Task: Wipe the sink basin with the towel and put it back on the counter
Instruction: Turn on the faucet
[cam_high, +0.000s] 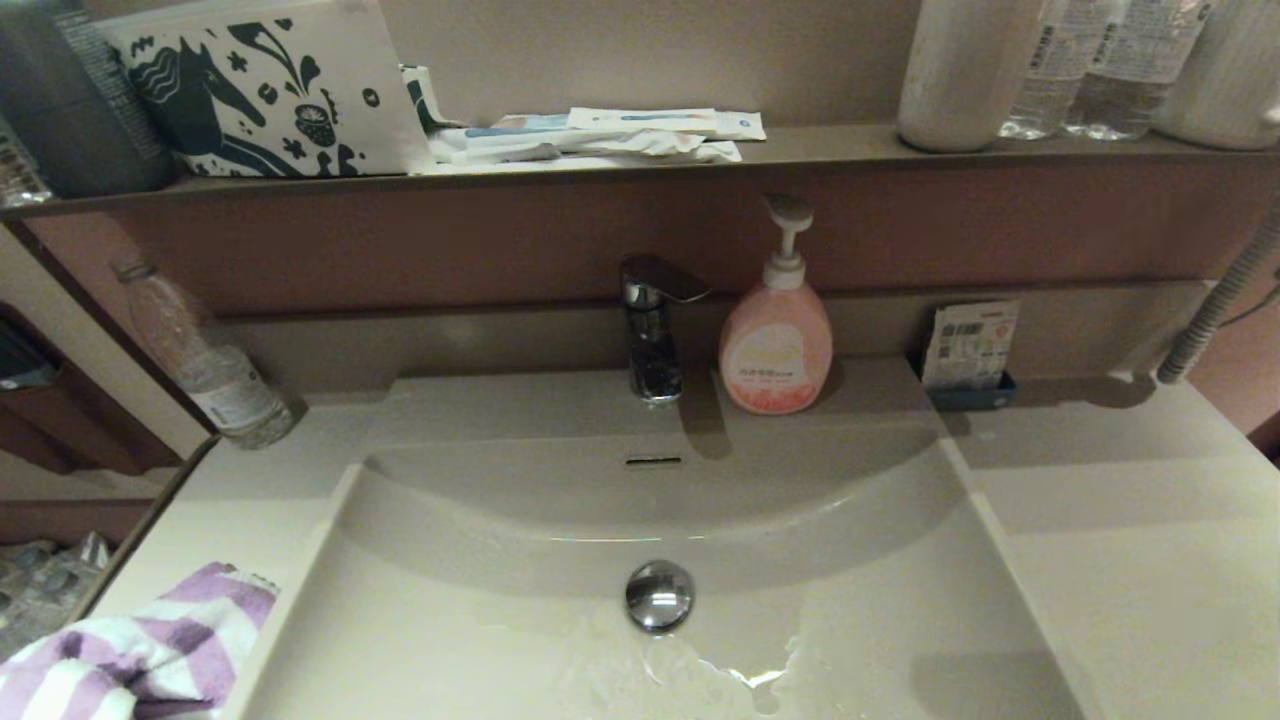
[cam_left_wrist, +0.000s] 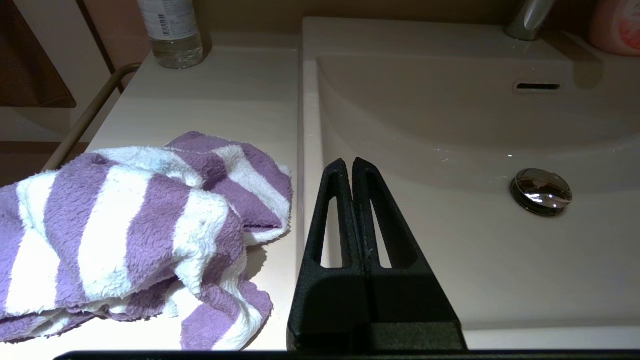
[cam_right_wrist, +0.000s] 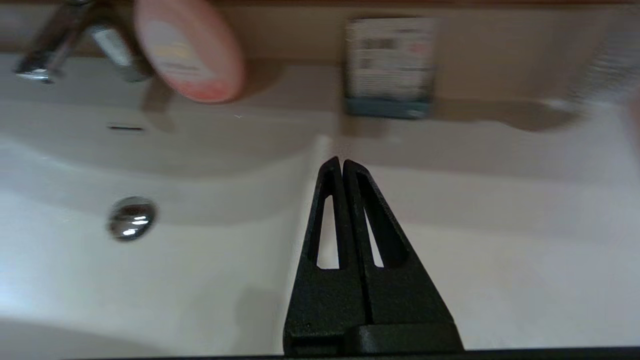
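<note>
The purple and white striped towel (cam_high: 130, 650) (cam_left_wrist: 140, 235) lies crumpled on the counter (cam_high: 250, 490) left of the sink basin (cam_high: 480, 640). The basin has a chrome drain plug (cam_high: 659, 595) (cam_left_wrist: 541, 191) and some water on its floor near the front. My left gripper (cam_left_wrist: 351, 162) is shut and empty, hovering over the basin's left rim just beside the towel, apart from it. My right gripper (cam_right_wrist: 342, 161) is also shut and empty, above the basin's right rim and the right counter (cam_right_wrist: 500, 240). Neither gripper shows in the head view.
A faucet (cam_high: 652, 325) and a pink soap pump bottle (cam_high: 776, 335) stand behind the basin. A clear bottle (cam_high: 205, 365) stands at the back left of the counter, a small packet in a blue holder (cam_high: 968, 355) at the back right. The brown ledge (cam_high: 800, 150) carries a horse-print pouch, packets and bottles.
</note>
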